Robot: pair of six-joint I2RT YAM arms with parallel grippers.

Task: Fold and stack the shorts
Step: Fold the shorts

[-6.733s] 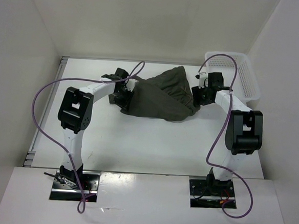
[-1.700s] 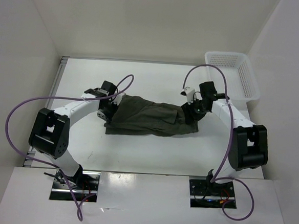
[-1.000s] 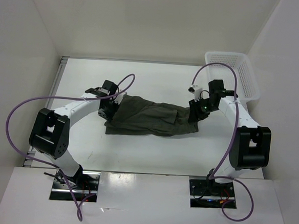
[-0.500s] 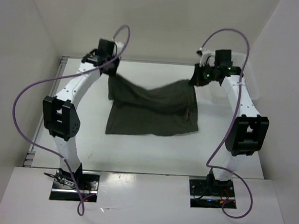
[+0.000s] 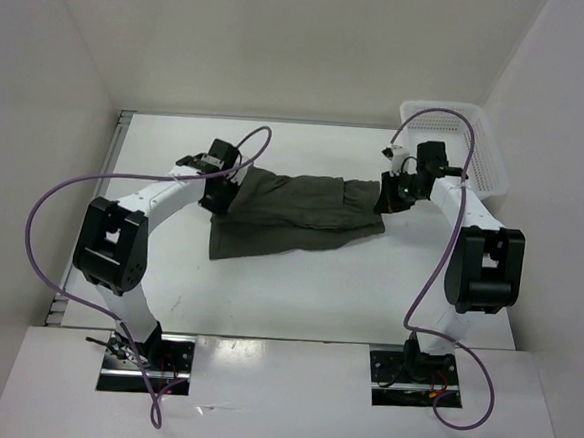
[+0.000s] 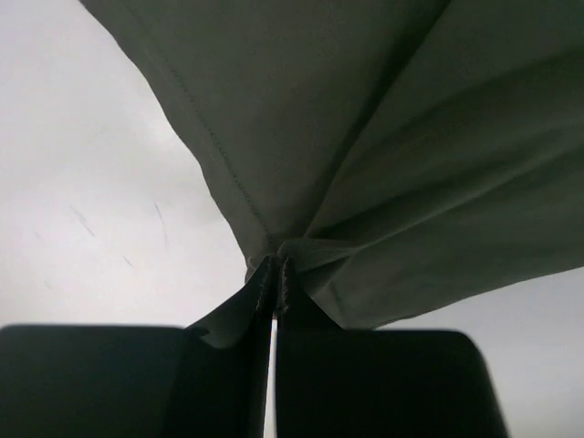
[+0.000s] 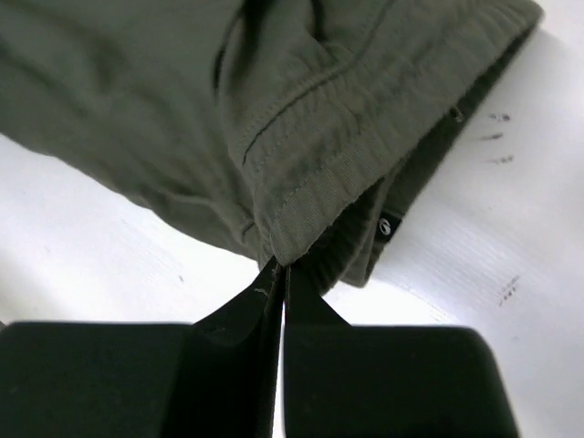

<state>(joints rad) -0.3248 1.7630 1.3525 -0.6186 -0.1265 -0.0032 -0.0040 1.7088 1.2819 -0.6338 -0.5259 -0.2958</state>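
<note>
A: Where do the shorts (image 5: pixel 293 211) lie?

B: Across the middle of the white table (image 5: pixel 297 290), drawn out sideways between the two arms. The dark olive cloth is doubled over itself in a long wrinkled band, and its left part spreads wider toward the near edge.

A: And the left gripper (image 6: pixel 274 274)?

B: Clenched on the left end of the shorts. In its wrist view the two fingers meet with only a thin pinch of fabric between them, and folds fan out from that spot, with a stitched hem running up and away.

A: The right gripper (image 7: pixel 278 274)?

B: Also clamped tight, gripping the right end. Its fingertips bite the edge of the ribbed waistband (image 7: pixel 365 119), and a small black label (image 7: pixel 389 225) sits just beside them.

A: Is the cloth on the table or lifted?

B: Most of it rests on the surface; the pinched ends are held up off the table.

A: Anything else nearby?

B: A white mesh basket (image 5: pixel 487 152) stands in the far right corner, apart from the shorts, behind the right arm
</note>
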